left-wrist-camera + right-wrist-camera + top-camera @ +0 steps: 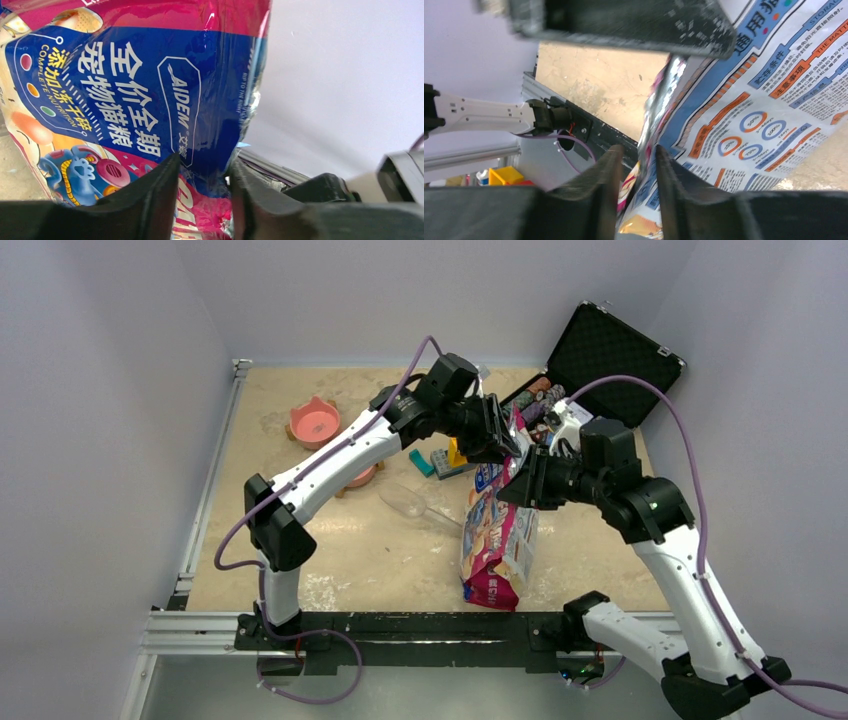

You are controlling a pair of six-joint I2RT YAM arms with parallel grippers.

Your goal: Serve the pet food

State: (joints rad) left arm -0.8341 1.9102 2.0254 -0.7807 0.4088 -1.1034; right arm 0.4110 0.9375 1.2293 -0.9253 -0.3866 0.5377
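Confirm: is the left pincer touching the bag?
Touching. The left wrist view shows the bag wedged in the left pincer, filling its gap from side to side.

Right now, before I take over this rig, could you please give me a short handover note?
Left gripper: fingers on either side of the bag's top corner; I cannot tell if it is clamped.
Right gripper: open, with the bag's edge seam between its fingers.
The bag stands upright mid-table; I cannot tell if it is opened.
The scoop lies on the table left of the bag, held by neither arm. The pink bowl sits at back left, no food visible in it.
Done: both grippers are at the bag.
Left: open the bag, scoop food, fill the bowl.
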